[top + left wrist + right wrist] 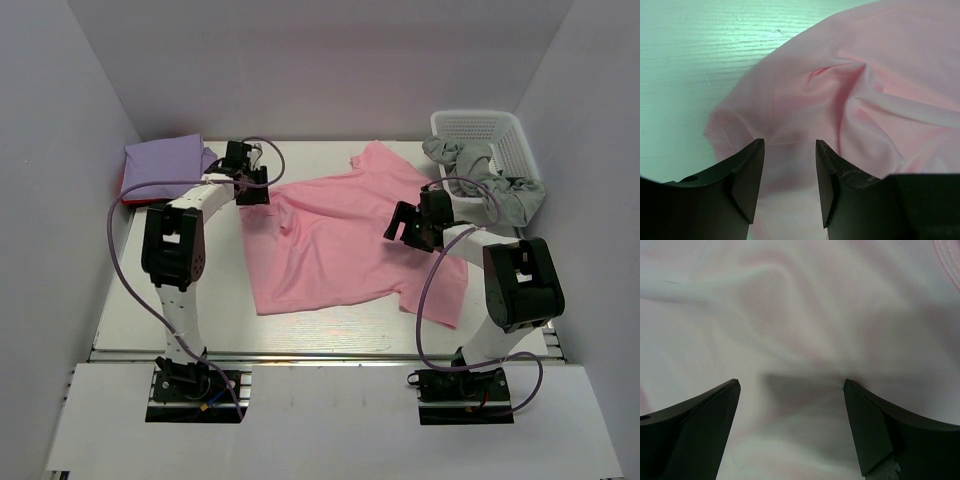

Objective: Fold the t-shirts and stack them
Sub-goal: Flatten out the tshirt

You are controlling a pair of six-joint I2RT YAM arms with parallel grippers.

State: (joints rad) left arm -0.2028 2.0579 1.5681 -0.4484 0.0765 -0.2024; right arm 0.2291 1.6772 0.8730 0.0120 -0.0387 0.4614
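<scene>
My left claw (790, 146) stands half apart over the pink shirt (335, 240), at a corner of its hem in mid-left frame; the cloth may be touching my jaws. The shirt's collar points right, hem left. My right claw (790, 385) gapes wide above its right half.

Lab cell, plain white walls (330, 60)

Both arms reach forward over the table, elbows raised. The left gripper (790, 145) points down with jaws partly apart, narrower than the right gripper (790, 382), whose jaws gape wide.
</scene>
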